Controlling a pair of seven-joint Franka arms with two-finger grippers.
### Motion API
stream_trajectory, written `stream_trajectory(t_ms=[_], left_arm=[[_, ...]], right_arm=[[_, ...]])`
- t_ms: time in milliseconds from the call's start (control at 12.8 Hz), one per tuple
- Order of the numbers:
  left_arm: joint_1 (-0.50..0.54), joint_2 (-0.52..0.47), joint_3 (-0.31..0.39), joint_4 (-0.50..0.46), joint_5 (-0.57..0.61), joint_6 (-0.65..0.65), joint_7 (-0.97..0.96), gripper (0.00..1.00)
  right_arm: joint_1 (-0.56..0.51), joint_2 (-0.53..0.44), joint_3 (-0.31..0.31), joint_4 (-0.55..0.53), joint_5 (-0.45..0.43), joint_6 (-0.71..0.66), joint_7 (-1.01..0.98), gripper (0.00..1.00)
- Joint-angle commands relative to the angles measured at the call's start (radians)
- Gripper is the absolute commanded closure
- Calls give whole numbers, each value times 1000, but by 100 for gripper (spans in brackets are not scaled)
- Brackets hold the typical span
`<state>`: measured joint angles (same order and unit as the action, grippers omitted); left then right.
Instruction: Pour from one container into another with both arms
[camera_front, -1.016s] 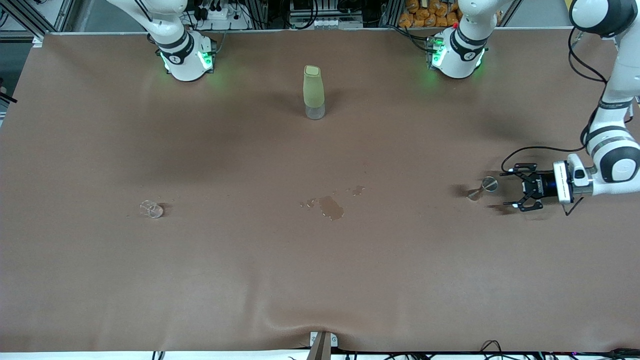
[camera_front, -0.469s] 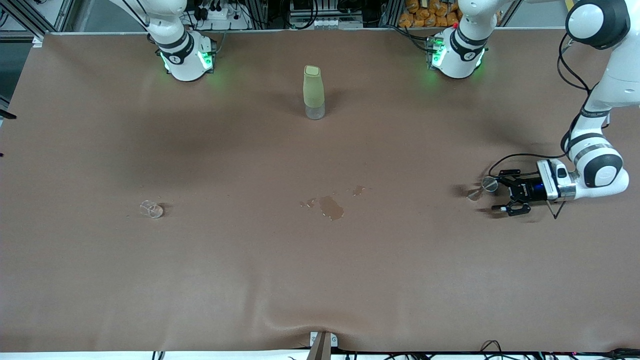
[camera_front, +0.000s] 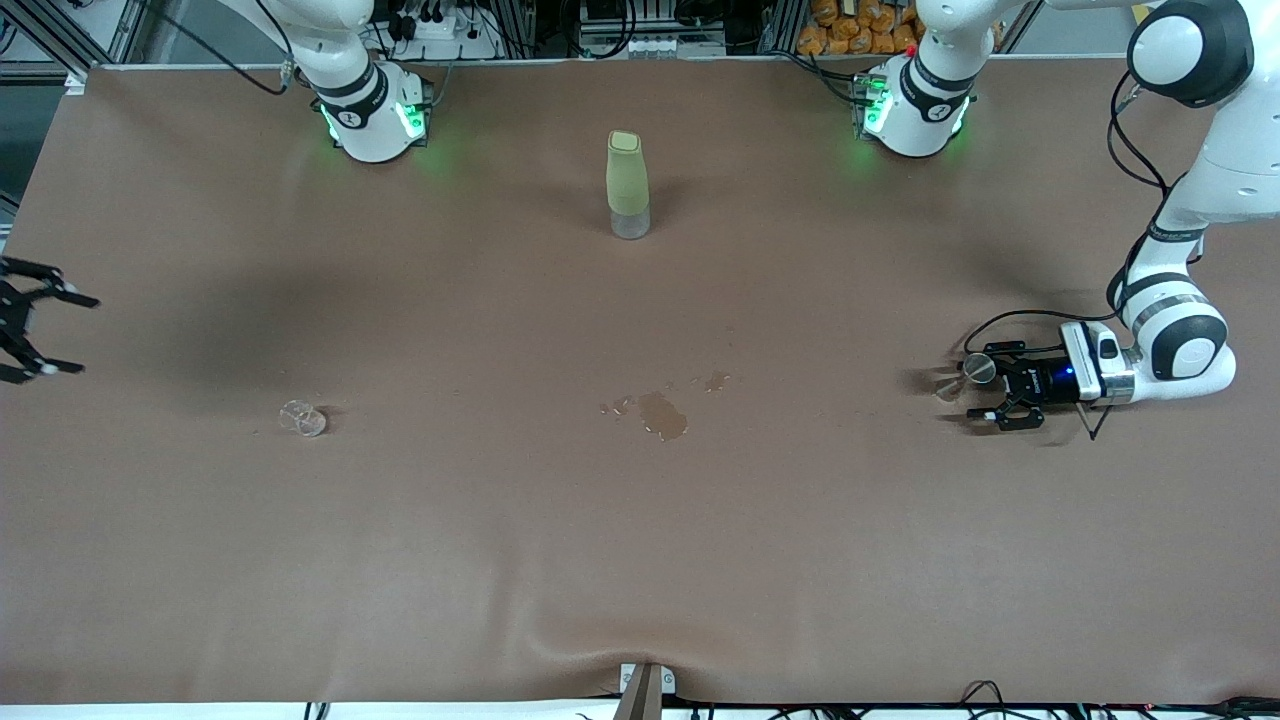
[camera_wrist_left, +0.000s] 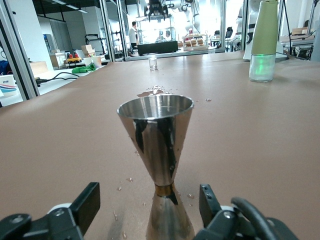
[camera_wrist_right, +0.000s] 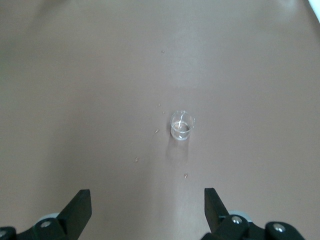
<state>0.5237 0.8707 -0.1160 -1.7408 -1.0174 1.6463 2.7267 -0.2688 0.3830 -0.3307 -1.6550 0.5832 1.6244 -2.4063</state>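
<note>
A steel hourglass-shaped jigger (camera_front: 975, 369) stands upright on the brown table at the left arm's end. My left gripper (camera_front: 985, 388) lies low and level at it. In the left wrist view the jigger (camera_wrist_left: 157, 145) rises between the black fingers (camera_wrist_left: 85, 205), which flank its narrow waist with a gap on each side. A small clear cup (camera_front: 303, 418) stands toward the right arm's end. My right gripper (camera_front: 88, 336) hovers open over that end of the table, and the right wrist view looks down on the cup (camera_wrist_right: 182, 125) ahead of its spread fingers (camera_wrist_right: 75, 207).
A tall bottle (camera_front: 627, 185) with a pale green sleeve and clear base stands mid-table near the robots' bases. A wet spill (camera_front: 662, 413) with scattered droplets marks the table's middle. The brown cloth (camera_front: 640, 560) ripples at the edge nearest the front camera.
My left gripper has slid along the table up to the jigger, so its fingers now flank it, and they have narrowed a little. My right gripper has come into the front view.
</note>
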Motion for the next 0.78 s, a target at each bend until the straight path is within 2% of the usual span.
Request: stream_trajectory(t_ms=[0,234,391,625,703], left_arm=[[7,28,-8,14,-33,-31,83,14],[7,30,-8,14,-33,-45,90,19],[9,31,-8,12,-35,-56,102,22],[12,31,-8,15,-35,-63,107,38],[10,39,-8,15,-35,-63,107,39]], right_arm=[[8,124,-33,24,150,-20,-149,0],[3,256,-50,24,329,-70,-293,0],[0,315,-59,23,417,-101,-355,0],[-6,372,-59,18,527,-135,-444,0],[-7,395,-59,18,550,-147,-447,0]])
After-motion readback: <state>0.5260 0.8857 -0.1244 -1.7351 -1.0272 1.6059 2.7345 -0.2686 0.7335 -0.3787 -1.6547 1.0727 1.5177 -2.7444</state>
